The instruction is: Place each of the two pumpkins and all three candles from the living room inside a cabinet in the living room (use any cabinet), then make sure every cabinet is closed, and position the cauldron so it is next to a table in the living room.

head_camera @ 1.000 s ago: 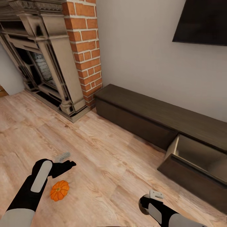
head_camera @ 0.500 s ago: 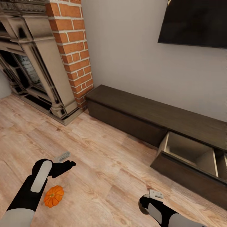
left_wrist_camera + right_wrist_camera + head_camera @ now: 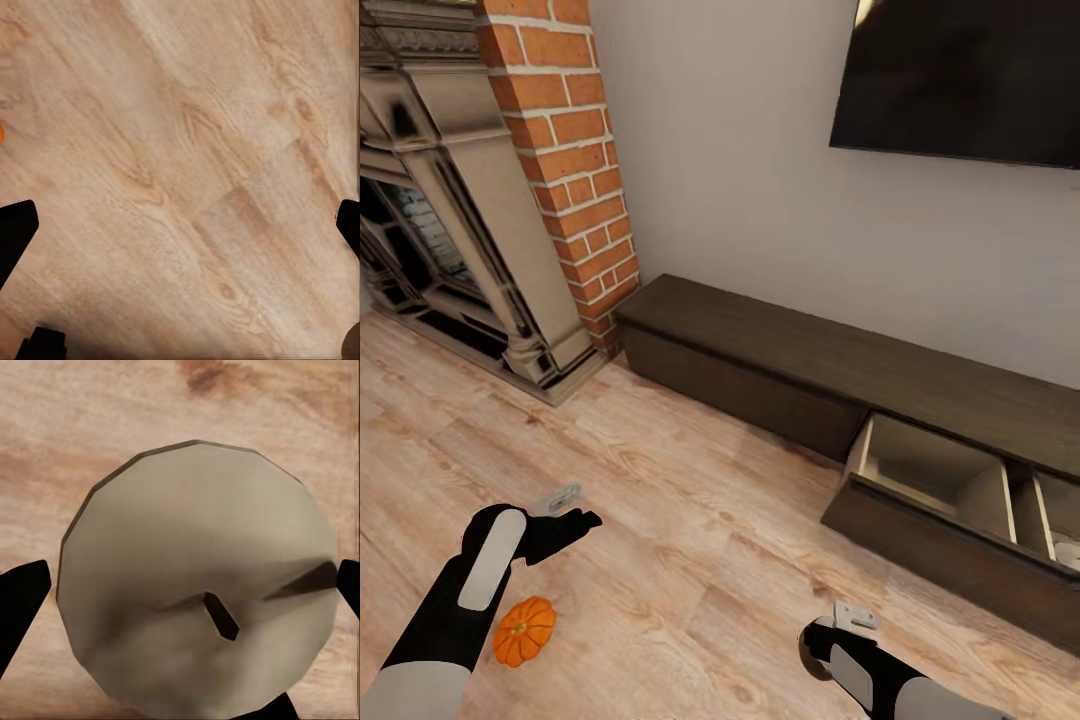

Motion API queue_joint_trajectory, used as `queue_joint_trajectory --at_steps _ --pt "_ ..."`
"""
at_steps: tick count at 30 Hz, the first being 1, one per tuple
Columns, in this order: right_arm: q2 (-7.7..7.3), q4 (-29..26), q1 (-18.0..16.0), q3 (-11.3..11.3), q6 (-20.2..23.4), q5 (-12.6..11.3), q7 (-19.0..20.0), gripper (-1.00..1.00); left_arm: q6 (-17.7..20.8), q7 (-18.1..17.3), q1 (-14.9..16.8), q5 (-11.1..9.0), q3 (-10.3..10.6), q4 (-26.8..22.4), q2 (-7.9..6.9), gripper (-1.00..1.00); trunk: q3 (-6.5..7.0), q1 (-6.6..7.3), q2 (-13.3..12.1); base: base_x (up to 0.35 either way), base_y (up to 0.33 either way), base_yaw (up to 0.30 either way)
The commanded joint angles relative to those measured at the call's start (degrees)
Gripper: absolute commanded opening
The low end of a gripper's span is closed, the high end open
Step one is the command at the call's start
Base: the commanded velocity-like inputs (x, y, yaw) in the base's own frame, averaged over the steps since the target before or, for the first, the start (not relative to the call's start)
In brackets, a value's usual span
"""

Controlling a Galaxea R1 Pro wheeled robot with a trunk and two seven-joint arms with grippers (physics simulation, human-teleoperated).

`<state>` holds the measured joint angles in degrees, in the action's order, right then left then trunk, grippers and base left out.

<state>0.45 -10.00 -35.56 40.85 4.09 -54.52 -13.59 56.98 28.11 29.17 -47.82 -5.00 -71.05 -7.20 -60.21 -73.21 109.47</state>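
One orange ribbed pumpkin lies on the wood floor beside my left forearm. My left gripper hovers above the floor just beyond it, open and empty; an orange sliver of the pumpkin shows at the edge of the left wrist view. In the right wrist view a pale beige candle with a dark wick sits between the fingers of my right gripper, held above the floor. The right gripper is low at the front. The dark-brown cabinet runs along the wall, its right drawer pulled out.
A stone fireplace and a brick column stand at the left. A black TV hangs on the wall above the cabinet. Something pale lies in the drawer's far right compartment. Open floor lies between me and the cabinet.
The camera has swung to the right, so the fireplace slid left and more of the open drawer shows. Both arms hold the same pose.
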Motion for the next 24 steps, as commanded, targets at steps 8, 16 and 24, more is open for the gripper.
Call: queue_joint_trajectory --at_steps 8,16,24 --pt "-0.01 -0.07 -0.03 0.37 0.37 -0.23 -0.38 -1.00 0.15 0.54 0.01 -0.60 -0.01 -0.10 -0.01 1.00 1.40 1.78 -3.20 -0.033 0.000 -0.274" --pt "-0.01 -0.02 -0.03 0.37 0.39 -0.23 -0.38 -1.00 0.15 0.55 0.01 -0.60 -0.01 -0.13 -0.01 1.00 2.84 3.54 -6.41 -0.003 0.000 -0.277" --pt "-0.01 -0.01 -0.03 0.37 0.39 -0.23 -0.38 -1.00 0.15 0.60 0.01 -0.60 -0.01 -0.12 -0.01 1.00 4.27 5.30 -9.62 -0.060 0.000 -0.277"
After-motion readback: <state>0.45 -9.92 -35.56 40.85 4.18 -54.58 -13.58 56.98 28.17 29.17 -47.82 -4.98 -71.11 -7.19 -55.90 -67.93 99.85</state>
